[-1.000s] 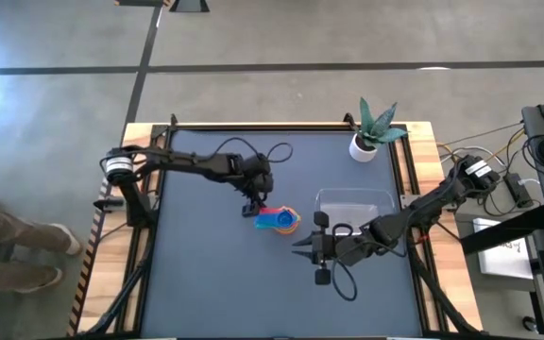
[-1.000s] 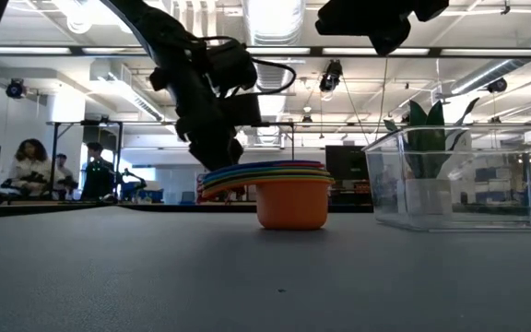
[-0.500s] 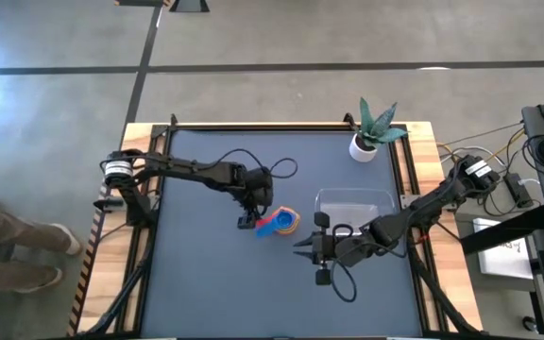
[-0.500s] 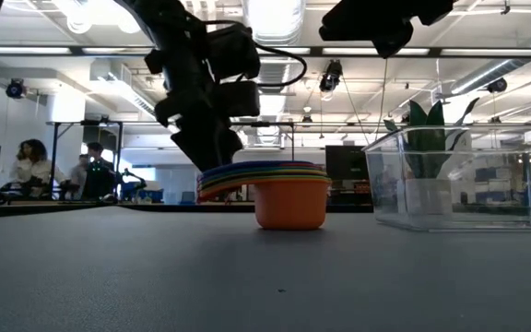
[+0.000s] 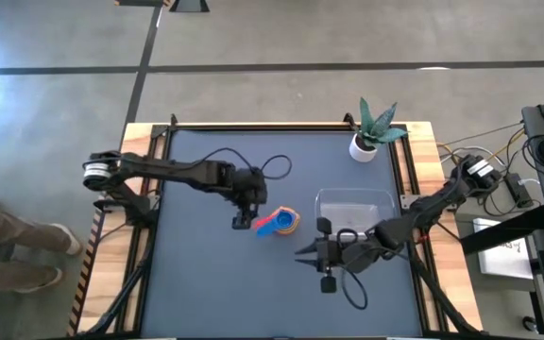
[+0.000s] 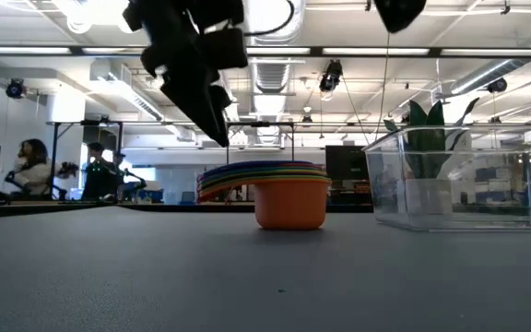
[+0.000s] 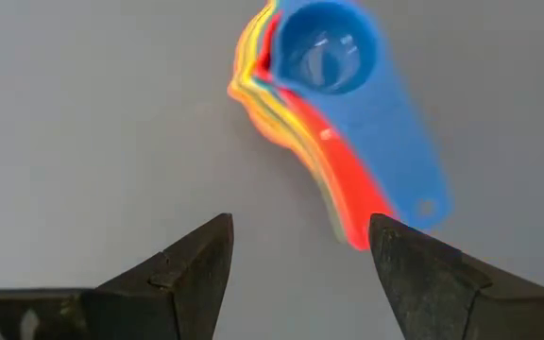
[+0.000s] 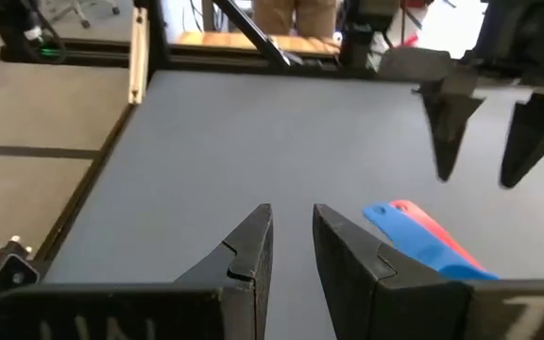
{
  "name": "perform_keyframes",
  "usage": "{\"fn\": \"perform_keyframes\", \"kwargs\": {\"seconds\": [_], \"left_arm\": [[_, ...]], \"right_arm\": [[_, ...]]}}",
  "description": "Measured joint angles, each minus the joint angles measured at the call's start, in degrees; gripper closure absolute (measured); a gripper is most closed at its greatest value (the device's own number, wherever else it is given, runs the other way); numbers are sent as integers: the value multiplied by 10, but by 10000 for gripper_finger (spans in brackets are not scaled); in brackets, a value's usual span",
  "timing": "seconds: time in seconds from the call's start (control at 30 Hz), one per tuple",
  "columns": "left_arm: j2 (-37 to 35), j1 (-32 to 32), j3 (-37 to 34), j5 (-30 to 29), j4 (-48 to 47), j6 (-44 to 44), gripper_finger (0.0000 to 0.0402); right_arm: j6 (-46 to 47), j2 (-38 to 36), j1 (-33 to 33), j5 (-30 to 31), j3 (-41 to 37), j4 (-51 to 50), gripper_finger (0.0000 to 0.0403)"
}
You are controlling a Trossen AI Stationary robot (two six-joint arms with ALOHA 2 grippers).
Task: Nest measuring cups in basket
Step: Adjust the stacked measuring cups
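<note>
Right claw [image 5: 302, 255] hovers at the near side of the tabletop [image 5: 206, 293], fingers nearly together, holding nothing. Just past it, toward 11 o'clock, the measuring cups [image 5: 279, 221] sit nested mid-tabletop, blue on top; handles fanned, long axis pointing toward 8 o'clock, bowls at the 2 o'clock end. Left claw [image 5: 243, 222] hangs above the handle tips, spread wide, empty. The basket [image 5: 355, 204], at 3 o'clock of the stack, holds nothing. Farther back at 1 o'clock, a potted plant [image 5: 370, 132].

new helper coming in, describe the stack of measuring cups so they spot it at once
On the dark table, look near the middle, just left of the clear basket. The stack of measuring cups sits there, the only rainbow-coloured thing, orange at the bottom and blue on top, handles fanned out.
</note>
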Motion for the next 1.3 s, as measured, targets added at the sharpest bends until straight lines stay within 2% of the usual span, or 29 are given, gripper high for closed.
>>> {"fn": "perform_keyframes", "kwargs": {"seconds": [0.2,0.4,0.57,0.77,1.0,1.3], "left_arm": [[-3,-55,-12,-19,1,-31,171],[1,-49,-14,-149,4,2,171],[6,7,-18,-125,9,26,171],[19,55,-57,-111,30,41,171],[27,61,-108,-80,80,42,171],[55,57,-112,-51,116,34,171]], "right_arm": [[-16,-8,4,2,7,-4,335],[-8,-9,4,3,7,-16,335],[-2,-9,4,3,7,-30,335],[0,-9,4,2,7,-34,335],[-1,-9,4,3,7,-32,335],[-14,-11,3,18,7,-31,335]]}}
